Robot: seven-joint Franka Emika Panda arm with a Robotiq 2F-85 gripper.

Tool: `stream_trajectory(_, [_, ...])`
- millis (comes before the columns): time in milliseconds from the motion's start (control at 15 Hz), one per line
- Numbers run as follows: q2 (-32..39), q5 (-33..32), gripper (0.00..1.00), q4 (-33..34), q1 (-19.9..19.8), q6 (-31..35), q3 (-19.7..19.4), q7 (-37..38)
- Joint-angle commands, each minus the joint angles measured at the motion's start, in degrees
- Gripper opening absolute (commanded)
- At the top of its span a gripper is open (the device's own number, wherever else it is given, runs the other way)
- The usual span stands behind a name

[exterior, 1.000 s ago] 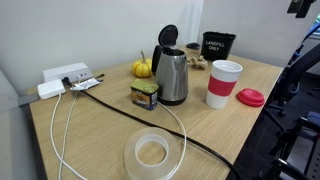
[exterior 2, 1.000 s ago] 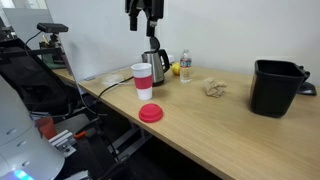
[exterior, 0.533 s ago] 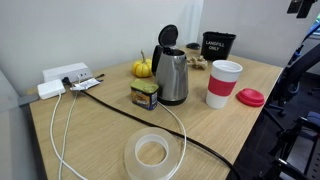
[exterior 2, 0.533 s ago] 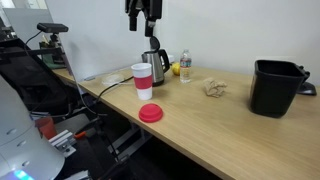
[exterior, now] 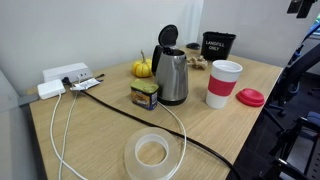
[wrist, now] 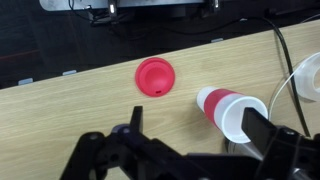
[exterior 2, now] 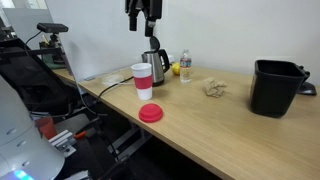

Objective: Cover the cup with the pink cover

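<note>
Wrist view: my own linkage fills the lower frame, and one dark finger (wrist: 262,130) hides part of the cup's (wrist: 232,110) mouth. A pale round shape cut off at the right edge, can't identify. In an exterior view only a dark sliver of me shows at the top corner. Pincer (exterior 2: 146,25) hangs high above the bench near the cup and pink cover, fingers wide apart, gripping and touching nothing. Cup (exterior 2: 142,80) stands upright on the bench (exterior 2: 215,120) just beside the kettle, long axis vertical, mouth up and uncovered. Pink cover (exterior 2: 150,113) lies flat near the cup toward the bench's front edge, not touching it.
</note>
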Motion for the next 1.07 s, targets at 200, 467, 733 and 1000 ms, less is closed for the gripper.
stream_trajectory(200, [0.14, 0.53, 1.0, 0.1, -1.23, -0.13, 1.06, -0.52])
stream_trajectory(467, [0.14, 0.53, 1.0, 0.1, -1.23, -0.13, 1.06, -0.52])
stream_trajectory(733, [-0.57, 1.98, 1.0, -2.18, -0.9, 3.87, 1.82, 1.27])
stream_trajectory(1000, [-1.92, 3.55, 1.0, -6.96, -1.07, 9.77, 4.59, 6.19])
